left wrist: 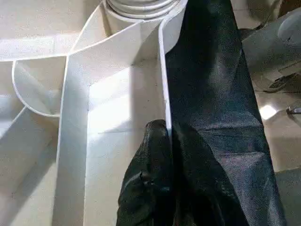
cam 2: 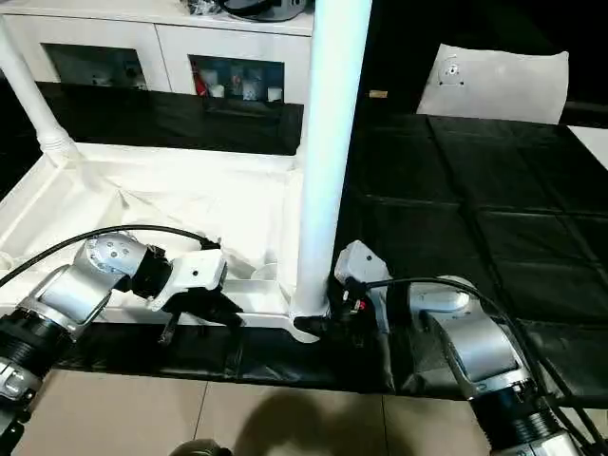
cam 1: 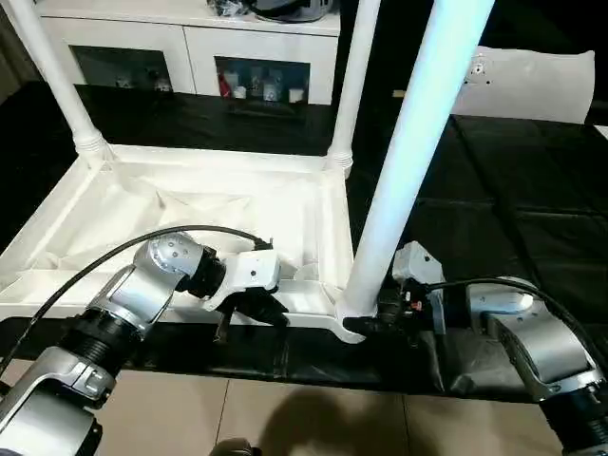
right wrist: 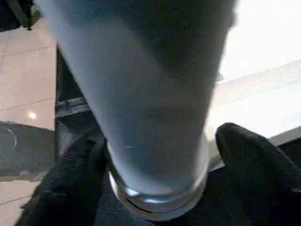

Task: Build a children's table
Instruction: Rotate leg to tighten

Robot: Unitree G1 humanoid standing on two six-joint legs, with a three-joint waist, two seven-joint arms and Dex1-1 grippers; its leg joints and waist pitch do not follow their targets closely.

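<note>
The top (cam 1: 190, 204) lies upside down, ribbed side up, on a black sheet (cam 1: 532, 237), its near rim at the sheet's front edge. The left arm reaches in from the lower left, forearm rising toward the elbow-like silver joint, then the wrist bends right and level along the near rim. The left tool (cam 1: 249, 306) sits on that rim, and the left wrist view shows its black fingers (left wrist: 150, 183) pinched on the thin white wall, one on each side, so it grips the top. The right arm comes from the lower right, forearm angled inward and low, wrist pointing left at the near right corner. The right tool (cam 1: 372, 321) is at the foot of the near leg (cam 1: 408, 152), which stands in the corner socket and leans slightly right as it rises. In the right wrist view its two fingers (right wrist: 256, 165) flank the base of the leg, closed around it just above the ringed collar. Beyond the left tool, two more legs (cam 1: 353, 85) stand in the far corners. Past the top stands a white cabinet (cam 1: 190, 47), and far to the right tool's side a flat white sheet (cam 1: 527, 81) lies on the black covering.
</note>
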